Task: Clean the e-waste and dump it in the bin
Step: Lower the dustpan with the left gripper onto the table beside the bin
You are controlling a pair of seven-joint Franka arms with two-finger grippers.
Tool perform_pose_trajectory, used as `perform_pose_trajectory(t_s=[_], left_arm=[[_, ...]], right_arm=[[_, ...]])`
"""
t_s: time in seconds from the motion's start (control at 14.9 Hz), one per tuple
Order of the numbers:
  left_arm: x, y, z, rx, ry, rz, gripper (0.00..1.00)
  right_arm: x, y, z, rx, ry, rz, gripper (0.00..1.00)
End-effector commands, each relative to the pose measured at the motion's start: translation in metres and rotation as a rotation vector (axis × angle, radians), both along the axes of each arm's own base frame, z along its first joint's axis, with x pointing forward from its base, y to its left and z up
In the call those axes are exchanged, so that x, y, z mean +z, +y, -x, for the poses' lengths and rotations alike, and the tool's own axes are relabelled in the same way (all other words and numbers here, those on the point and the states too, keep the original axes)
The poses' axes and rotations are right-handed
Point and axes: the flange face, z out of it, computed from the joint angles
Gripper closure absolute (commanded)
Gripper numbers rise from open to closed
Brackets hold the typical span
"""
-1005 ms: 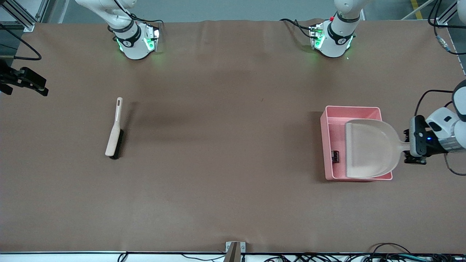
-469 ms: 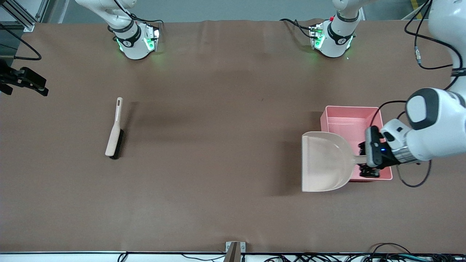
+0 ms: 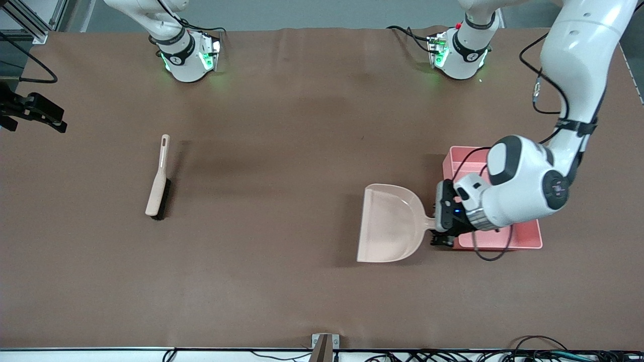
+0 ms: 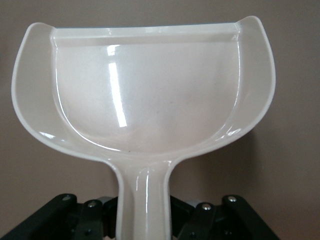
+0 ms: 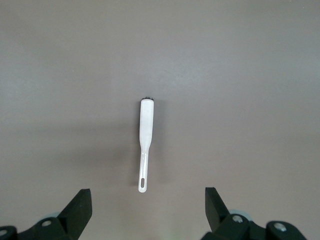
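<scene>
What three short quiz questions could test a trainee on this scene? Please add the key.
1. True or false: the left gripper holds the dustpan by its handle.
2. Which lies nearer the front camera: the brush or the bin?
3. Multiple choice: the right gripper is (a) shut on the brush, (b) open above the brush, (c) open over the bin.

Key: 1 true. 2 the bin. 3 b.

pale beige dustpan [image 3: 390,223], pink bin [image 3: 523,240], beige black-bristled brush [image 3: 158,181], brown table [image 3: 282,151]
</scene>
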Motion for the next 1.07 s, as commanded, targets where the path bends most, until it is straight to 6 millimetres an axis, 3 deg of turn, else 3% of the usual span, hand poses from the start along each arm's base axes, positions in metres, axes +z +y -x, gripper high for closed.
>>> perform_pose_trajectory(t_s=[0.0,0.2,0.6,1.01], left_arm=[[-0.030,-0.025,0.007,0.002,0.039,0.042,0.98],[-0.059,-0.034,0.026,0.042,0.055,0.031,0.97],[-0.096,-0.028,0.051,0.090,0.046,0.008,0.98],[-0.109,-0.028,0.064,0.161,0.048,0.003,0.98]], right_arm=[[0.003,0.008,0.001,0.019,-0.001,0.000,0.00],[0.003,0.007,0.001,0.019,-0.001,0.002,0.00],[-0.001,0.006,0.001,0.018,0.010,0.005,0.00],[-0.003,0.011,-0.004,0.028,-0.008,0.005,0.00]])
